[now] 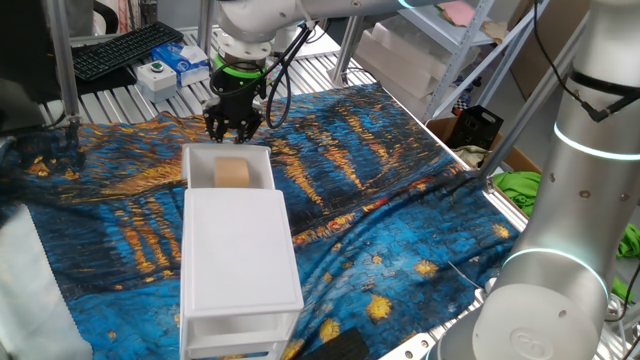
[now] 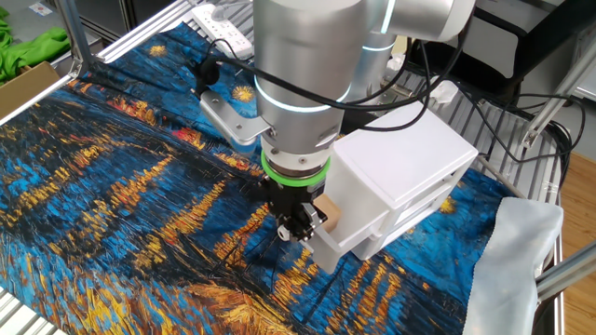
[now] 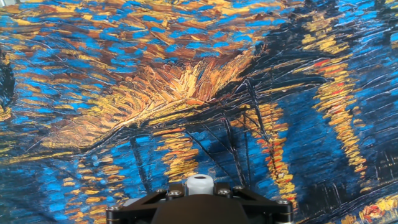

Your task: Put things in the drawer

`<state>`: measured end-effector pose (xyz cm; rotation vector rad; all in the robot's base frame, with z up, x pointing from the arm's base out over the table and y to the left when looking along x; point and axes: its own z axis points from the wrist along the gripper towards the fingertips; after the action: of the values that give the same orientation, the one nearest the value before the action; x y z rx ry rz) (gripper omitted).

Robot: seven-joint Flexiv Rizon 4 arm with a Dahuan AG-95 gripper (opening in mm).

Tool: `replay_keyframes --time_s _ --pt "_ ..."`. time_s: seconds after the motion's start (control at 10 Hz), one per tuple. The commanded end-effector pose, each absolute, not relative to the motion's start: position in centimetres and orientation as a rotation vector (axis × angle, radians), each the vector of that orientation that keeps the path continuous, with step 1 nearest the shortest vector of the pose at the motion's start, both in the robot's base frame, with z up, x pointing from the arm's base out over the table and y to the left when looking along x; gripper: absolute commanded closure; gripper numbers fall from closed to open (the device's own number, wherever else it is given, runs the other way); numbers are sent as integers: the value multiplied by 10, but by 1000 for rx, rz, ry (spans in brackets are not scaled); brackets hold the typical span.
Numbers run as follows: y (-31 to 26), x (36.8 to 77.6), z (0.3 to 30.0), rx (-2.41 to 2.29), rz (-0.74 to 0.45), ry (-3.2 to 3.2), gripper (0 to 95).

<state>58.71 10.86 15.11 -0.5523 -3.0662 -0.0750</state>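
Observation:
The light-tan wooden cube lies in the pulled-out top drawer of the white cabinet. The other fixed view shows the cube just behind the drawer's front wall. My gripper hangs just beyond that front wall, above the painted cloth. Its fingers stand a little apart with the drawer's white knob between them. Seen from the other side, the gripper is beside the drawer front, apart from the cube. The hand view holds only cloth, the gripper's black fingers and the white knob between them.
The blue and yellow painted cloth covers the table. A keyboard, a white button box and a blue box lie at the back. A white cloth lies beside the cabinet.

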Motion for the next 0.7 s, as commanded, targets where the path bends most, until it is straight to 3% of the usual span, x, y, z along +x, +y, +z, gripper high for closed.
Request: replay_keyframes --time_s 0.1,0.7 --pt "110 586 152 -556 -77 -3065 950" --pt "112 580 152 -549 -75 -3066 950"
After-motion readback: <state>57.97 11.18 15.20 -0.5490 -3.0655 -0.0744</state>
